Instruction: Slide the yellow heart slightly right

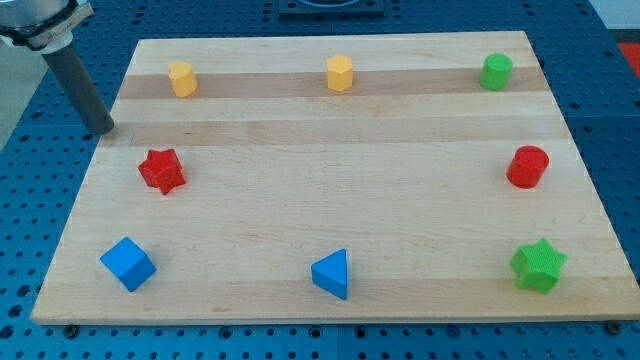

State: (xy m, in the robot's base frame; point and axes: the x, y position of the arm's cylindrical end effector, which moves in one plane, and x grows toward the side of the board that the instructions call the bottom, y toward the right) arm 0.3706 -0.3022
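Note:
The yellow heart (181, 78) sits near the board's top left corner. My tip (104, 130) is at the board's left edge, below and to the left of the yellow heart, well apart from it. The dark rod rises from the tip to the view's top left. A yellow hexagon (340, 73) sits at the top middle, to the right of the heart.
A red star (161, 170) lies below the heart, to the right of my tip. A blue cube (128, 264) and a blue triangle (332, 273) sit along the bottom. A green cylinder (495, 72), red cylinder (527, 167) and green star (539, 265) line the right side of the wooden board (340, 200).

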